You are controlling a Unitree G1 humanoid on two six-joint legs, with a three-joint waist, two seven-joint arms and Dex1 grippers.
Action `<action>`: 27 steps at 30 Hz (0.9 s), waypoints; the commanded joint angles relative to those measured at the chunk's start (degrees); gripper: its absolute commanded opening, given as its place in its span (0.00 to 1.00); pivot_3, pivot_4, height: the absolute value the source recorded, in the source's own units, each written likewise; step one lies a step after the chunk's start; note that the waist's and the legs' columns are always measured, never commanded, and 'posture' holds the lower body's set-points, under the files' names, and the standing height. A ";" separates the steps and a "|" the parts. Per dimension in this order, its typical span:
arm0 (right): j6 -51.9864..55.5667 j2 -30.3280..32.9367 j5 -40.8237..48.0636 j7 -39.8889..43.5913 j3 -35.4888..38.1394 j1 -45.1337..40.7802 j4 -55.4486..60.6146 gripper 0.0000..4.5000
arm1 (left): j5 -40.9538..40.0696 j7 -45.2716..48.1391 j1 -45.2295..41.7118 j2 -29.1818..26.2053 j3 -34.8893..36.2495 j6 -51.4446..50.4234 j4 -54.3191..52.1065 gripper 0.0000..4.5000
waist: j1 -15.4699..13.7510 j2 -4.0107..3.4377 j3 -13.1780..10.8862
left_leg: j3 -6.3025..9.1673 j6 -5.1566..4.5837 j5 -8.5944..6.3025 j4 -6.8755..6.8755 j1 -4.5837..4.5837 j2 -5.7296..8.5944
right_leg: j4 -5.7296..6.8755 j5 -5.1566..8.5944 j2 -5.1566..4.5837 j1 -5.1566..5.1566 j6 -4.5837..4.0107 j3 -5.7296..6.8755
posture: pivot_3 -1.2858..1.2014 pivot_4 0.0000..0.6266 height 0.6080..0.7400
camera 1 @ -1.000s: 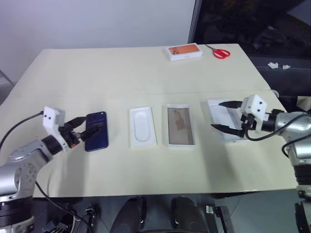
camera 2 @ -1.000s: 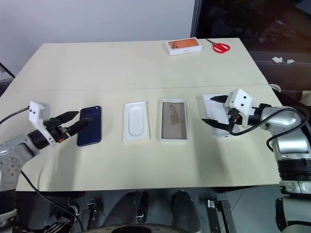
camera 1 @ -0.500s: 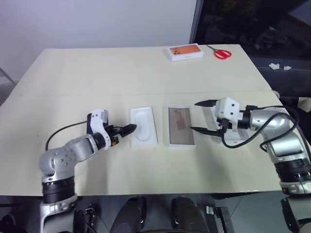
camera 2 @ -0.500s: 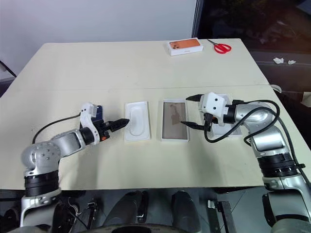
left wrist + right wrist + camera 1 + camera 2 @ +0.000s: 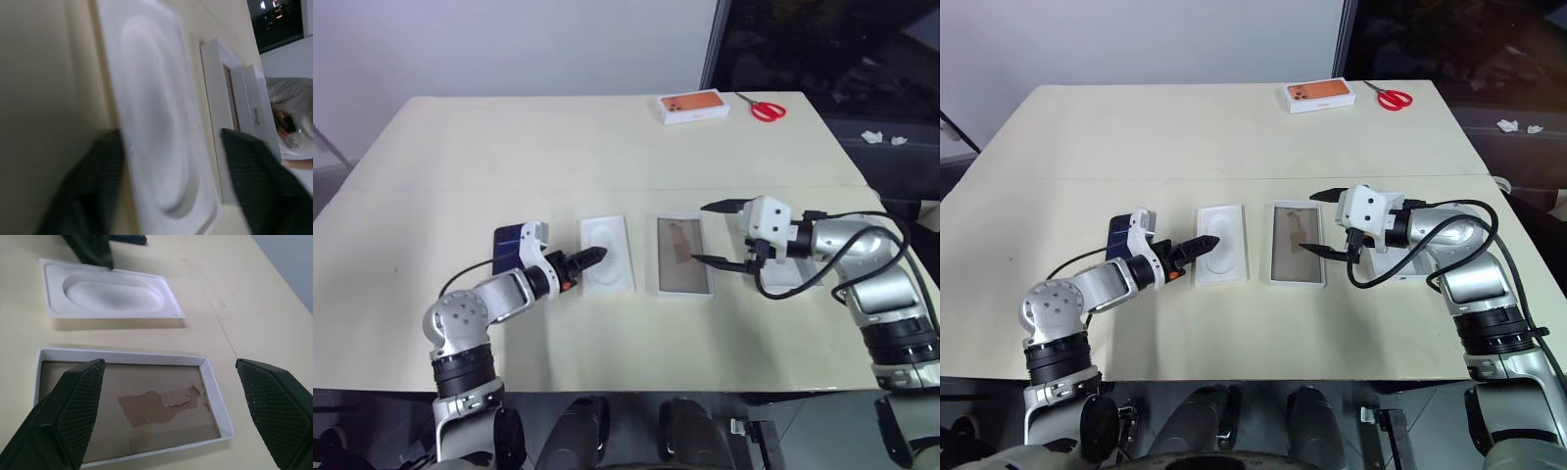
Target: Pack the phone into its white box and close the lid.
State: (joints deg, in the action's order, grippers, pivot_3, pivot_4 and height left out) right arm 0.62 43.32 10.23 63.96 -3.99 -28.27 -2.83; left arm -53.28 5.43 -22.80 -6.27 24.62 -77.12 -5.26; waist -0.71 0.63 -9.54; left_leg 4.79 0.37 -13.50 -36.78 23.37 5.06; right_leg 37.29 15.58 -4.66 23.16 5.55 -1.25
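Note:
The dark blue phone lies flat on the table, left of the middle, its near end hidden behind my left wrist. My left gripper reaches past it, its fingers well apart astride the left rim of the white insert. To the right of the insert, the white box lies open with its brownish sheet showing. My right gripper hovers wide open at the box's right edge, holding nothing. The lid lies under my right forearm, mostly hidden.
A white box with an orange phone picture and red scissors lie at the table's far edge. A seam runs across the tabletop behind the row of parts.
My left gripper swung right from the phone to the insert's rim and its fingers drew closer together. My right gripper moved left from over the lid to the box's edge, then held still.

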 commanded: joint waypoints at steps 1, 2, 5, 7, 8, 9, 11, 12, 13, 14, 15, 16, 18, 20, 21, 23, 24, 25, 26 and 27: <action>-1.01 0.26 0.37 -0.25 1.22 -1.15 0.65 1.00 | -0.87 -0.63 0.56 0.53 0.55 -0.82 1.00 0.23 | -0.07 0.01 -0.01 | 0.00 -0.01 -0.01 -0.03 0.01 0.00 | 0.00 0.00 0.00 -0.01 0.00 0.01 | 0.52 0.24 1.00; -1.04 0.26 0.35 -0.26 1.22 -1.18 0.60 1.00 | -0.88 -0.79 0.50 0.56 0.93 -0.65 1.36 0.12 | -0.05 0.01 -0.01 | 0.00 -0.03 -0.02 -0.08 0.03 0.00 | 0.00 0.00 0.00 -0.01 0.00 0.01 | 0.52 0.24 1.00; -1.22 0.25 0.24 -0.30 1.18 -1.31 0.32 1.00 | -2.51 -0.77 0.41 0.73 2.42 -0.92 2.04 0.01 | 0.00 0.01 -0.01 | 0.00 -0.11 -0.08 -0.11 0.02 0.00 | 0.00 0.00 0.00 -0.05 0.00 0.01 | 0.52 0.24 1.00; -1.21 0.25 0.25 -0.32 1.18 -1.31 0.29 1.00 | -2.55 -0.88 0.54 0.34 2.33 -0.80 1.82 0.01 | 0.02 0.00 0.00 | 0.00 -0.14 -0.10 -0.11 0.02 -0.01 | 0.00 0.00 0.00 -0.04 0.00 0.01 | 0.52 0.24 1.00; -1.27 0.21 0.22 -0.33 1.12 -1.21 0.23 1.00 | -3.09 -1.01 0.51 0.38 2.90 -0.79 1.95 0.01 | 0.01 0.00 0.00 | 0.00 -0.14 -0.10 -0.11 0.02 -0.01 | 0.00 0.00 0.00 -0.03 0.00 0.01 | 0.52 0.24 1.00; -1.16 0.13 0.31 -0.26 1.06 -1.05 0.15 1.00 | -3.87 -1.27 0.37 0.51 3.73 -0.81 1.98 0.01 | 0.02 0.00 0.00 | 0.00 -0.12 -0.09 -0.11 0.02 -0.01 | 0.00 0.00 0.01 -0.03 0.00 0.01 | 0.52 0.24 1.00; 0.73 0.07 1.54 0.73 0.82 -0.42 0.72 1.00 | -5.53 -1.83 -0.16 0.40 5.25 -1.16 1.87 0.01 | 0.03 0.01 -0.01 | 0.00 -0.12 -0.09 -0.11 0.02 -0.01 | 0.00 0.00 0.00 -0.03 0.00 0.01 | 0.52 0.24 1.00; 2.27 0.28 2.72 1.87 0.62 0.28 1.67 1.00 | -6.07 -1.85 -0.45 -0.04 5.60 -1.20 1.62 0.01 | 0.06 0.02 -0.01 | 0.00 -0.12 -0.09 -0.11 0.02 -0.01 | 0.00 0.00 0.01 -0.03 0.00 0.01 | 0.52 0.24 1.00; 3.36 0.42 3.49 2.70 0.53 0.75 2.38 1.00 | -6.46 -1.91 -0.63 -0.36 5.79 -1.25 1.47 0.01 | 0.05 0.02 -0.01 | 0.00 -0.14 -0.10 -0.11 0.02 -0.01 | 0.00 0.00 0.01 -0.02 0.00 0.01 | 0.52 0.24 1.00; 7.19 0.98 5.93 4.46 0.17 2.15 4.76 1.00 | -6.57 -1.88 -1.15 -1.61 6.17 -1.40 1.51 0.01 | 0.04 0.02 -0.02 | 0.01 -0.14 -0.10 -0.11 0.03 -0.02 | 0.00 0.00 0.01 -0.02 0.00 0.01 | 0.52 0.24 1.00; 9.67 1.28 7.40 5.50 -0.23 3.45 6.94 1.00 | -6.73 -1.57 -1.71 -3.08 6.46 -1.41 1.42 0.01 | 0.03 0.03 -0.02 | 0.01 -0.14 -0.10 -0.11 0.03 -0.02 | 0.00 0.00 0.01 -0.02 0.00 0.01 | 0.52 0.24 1.00; 11.33 1.28 8.09 5.85 -0.61 4.42 8.65 1.00 | -6.97 -1.18 -2.24 -4.36 6.75 -1.22 1.33 0.01 | 0.06 0.05 -0.03 | 0.02 -0.14 -0.11 -0.11 0.04 -0.02 | 0.00 0.00 0.01 -0.01 0.00 0.01 | 0.52 0.24 1.00; 13.83 0.12 8.21 5.17 -1.98 5.49 10.98 1.00 | -8.60 -0.76 -3.46 -6.96 7.59 -2.01 1.21 0.01 | 0.36 0.06 -0.04 | 0.03 -0.20 -0.14 -0.10 0.05 -0.04 | 0.01 0.00 0.03 0.02 0.00 0.00 | 0.52 0.24 1.00; 14.98 -0.99 7.58 4.11 -3.17 5.86 11.82 1.00 | -9.33 -0.11 -3.89 -9.05 6.97 -2.77 0.34 0.01 | 0.43 0.04 -0.03 | 0.03 -0.26 -0.18 -0.10 0.04 -0.04 | 0.03 0.00 0.03 0.04 0.00 0.00 | 0.52 0.24 1.00; 15.76 -1.48 7.28 3.73 -3.88 6.05 11.85 1.00 | -9.65 -0.10 -4.10 -9.75 6.76 -3.30 -0.03 0.01 | 0.36 0.04 -0.03 | 0.02 -0.26 -0.18 -0.10 0.04 -0.03 | 0.04 0.00 0.02 0.04 0.00 0.00 | 0.52 0.24 1.00; 15.09 -2.00 5.20 2.99 -5.52 6.39 10.89 1.00 | -10.10 -0.03 -4.43 -10.71 6.45 -3.88 -0.47 0.01 | 0.15 0.05 -0.03 | 0.02 -0.24 -0.17 -0.11 0.04 -0.02 | 0.03 0.00 0.01 0.02 0.00 0.00 | 0.52 0.24 1.00; 14.22 -2.14 3.98 2.87 -6.44 6.56 10.16 1.00 | -10.47 0.02 -4.56 -11.02 6.34 -4.15 -0.57 0.01 | -0.02 0.06 -0.04 | 0.02 -0.22 -0.16 -0.11 0.05 -0.01 | 0.02 0.00 0.00 0.02 0.00 0.00 | 0.52 0.24 1.00; 13.85 -2.25 3.29 2.88 -7.13 6.59 9.62 1.00 | -10.71 0.08 -4.63 -11.28 6.14 -4.40 -0.70 0.01 | -0.05 0.07 -0.04 | 0.03 -0.21 -0.16 -0.12 0.06 0.01 | 0.02 0.00 -0.02 0.03 0.00 0.00 | 0.52 0.24 1.00; 13.86 -2.38 2.42 2.63 -7.93 6.47 8.78 1.00 | -10.89 0.07 -4.71 -11.34 6.09 -4.48 -0.80 0.01 | -0.03 0.09 -0.05 | 0.03 -0.19 -0.14 -0.13 0.07 0.01 | 0.02 0.00 -0.02 0.03 0.00 0.01 | 0.52 0.24 1.00; 12.82 -2.48 1.21 2.25 -8.54 6.32 7.72 0.88 | -10.91 -0.18 -4.85 -11.16 6.17 -4.19 -0.83 0.00 | 0.00 0.08 -0.05 | 0.02 -0.18 -0.14 -0.14 0.07 0.01 | 0.01 0.00 -0.02 0.02 0.00 0.01 | 0.52 0.24 1.00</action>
State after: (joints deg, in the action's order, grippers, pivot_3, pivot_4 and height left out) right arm 15.16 41.06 12.83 66.77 -12.46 -21.71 5.34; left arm -62.04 4.76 -26.74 -17.04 30.93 -81.63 -3.94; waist -0.71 0.72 -9.59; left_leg 4.82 0.19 -13.64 -36.92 23.44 5.08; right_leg 37.30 15.58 -4.68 23.19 5.55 -1.25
